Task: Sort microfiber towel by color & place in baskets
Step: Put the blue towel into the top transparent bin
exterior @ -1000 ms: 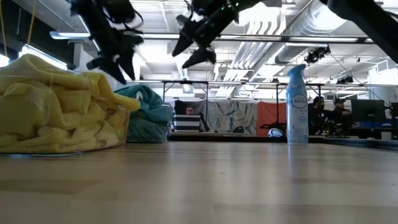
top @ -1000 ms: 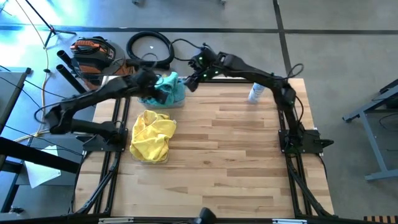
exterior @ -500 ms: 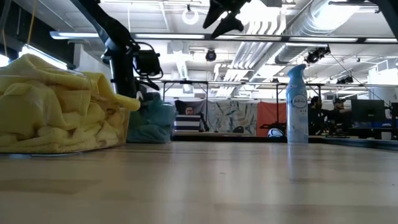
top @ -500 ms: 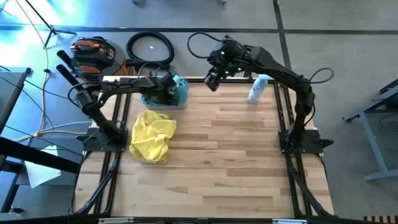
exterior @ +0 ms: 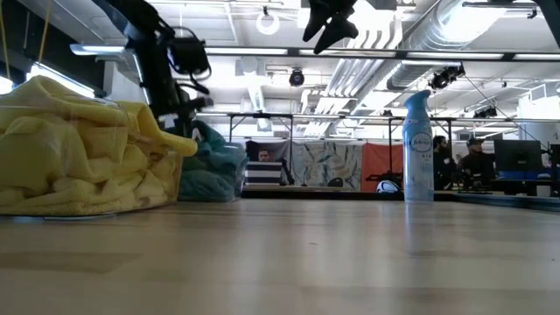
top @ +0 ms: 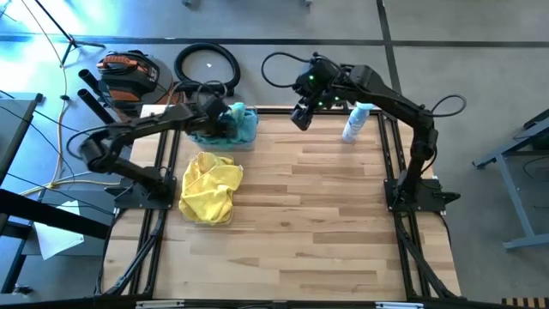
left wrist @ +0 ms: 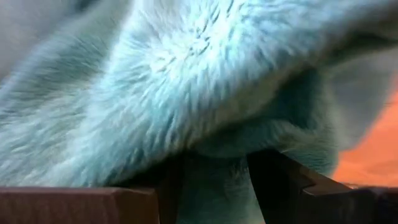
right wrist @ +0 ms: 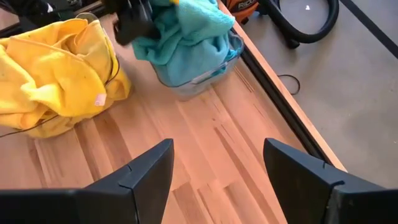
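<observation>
At the far left corner of the pale wooden plank surface (top: 309, 197): clear plastic rectangular basket (right wrist: 208, 76), heaped above its rim with fuzzy teal-blue microfiber towels (top: 240, 123).
- Left claw (top: 216, 120): buried in the teal heap. Its wrist view shows only teal pile pressed against the two dark fingers (left wrist: 273, 177); cannot tell whether they pinch cloth or merely push it down.
- Second clear basket, just toward the near edge from the teal basket: overfull with bright yellow microfiber towels (top: 210, 187), folds draping over its wall.
- Right claw (top: 301, 116): high above the surface, to the right of the teal basket, fingers spread wide, holding nothing.
- White-and-blue spray bottle (top: 353, 124): upright, well to the right of the teal basket, near the far edge.

Hazards, as judged:
- Teal heap sits proud of the rim beside the surface's edge; fibres snagging on a lifting left claw could drag a cloth overboard.
- Light basket may tip or slide under downward pressure.
- Yellow overhang could slump out.
</observation>
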You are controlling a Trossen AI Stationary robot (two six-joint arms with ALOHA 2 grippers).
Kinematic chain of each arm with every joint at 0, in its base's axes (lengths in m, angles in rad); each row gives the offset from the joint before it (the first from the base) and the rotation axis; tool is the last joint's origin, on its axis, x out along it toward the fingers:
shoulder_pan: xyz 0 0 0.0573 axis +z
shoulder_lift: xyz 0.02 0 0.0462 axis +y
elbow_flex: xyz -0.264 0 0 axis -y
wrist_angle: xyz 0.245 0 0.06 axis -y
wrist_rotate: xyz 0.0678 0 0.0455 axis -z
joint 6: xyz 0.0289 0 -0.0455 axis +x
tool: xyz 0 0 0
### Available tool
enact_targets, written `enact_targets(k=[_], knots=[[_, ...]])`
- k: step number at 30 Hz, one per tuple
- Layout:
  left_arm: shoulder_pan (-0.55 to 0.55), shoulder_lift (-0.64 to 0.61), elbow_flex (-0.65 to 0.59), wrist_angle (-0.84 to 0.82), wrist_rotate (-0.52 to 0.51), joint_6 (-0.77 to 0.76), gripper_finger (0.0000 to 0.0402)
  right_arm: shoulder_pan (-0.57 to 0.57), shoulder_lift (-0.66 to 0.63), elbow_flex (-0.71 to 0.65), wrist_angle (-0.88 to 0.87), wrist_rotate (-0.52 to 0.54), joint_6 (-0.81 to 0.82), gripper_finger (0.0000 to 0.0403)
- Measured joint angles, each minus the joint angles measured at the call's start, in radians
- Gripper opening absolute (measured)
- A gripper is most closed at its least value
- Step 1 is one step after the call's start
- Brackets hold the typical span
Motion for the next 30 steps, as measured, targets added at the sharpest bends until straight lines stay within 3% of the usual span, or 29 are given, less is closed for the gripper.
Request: enact_targets(k=[11, 16, 22, 30], knots=[[0.0, -0.187, 0.0, 0.021, 0.012, -0.036, 0.0161, 0.0, 0.0, 0.0, -0.001, 0.0, 0.001, 0.0242], [0.0, -0.194, 0.002, 0.178, 0.013, 0.012, 0.0161, 0.0, 0.0, 0.0, -0.001, 0.0, 0.019, 0.0242], [0.045, -0.115, 0.004, 0.221, 0.011, 0.046, 0.0161, 0.0, 0.0, 0.0, 0.017, 0.0, 0.029, 0.0242], [0.084, 0.117, 0.004, 0.182, 0.026, 0.123, 0.0161, 0.0, 0.001, 0.0, 0.041, 0.0, 0.045, 0.0242]])
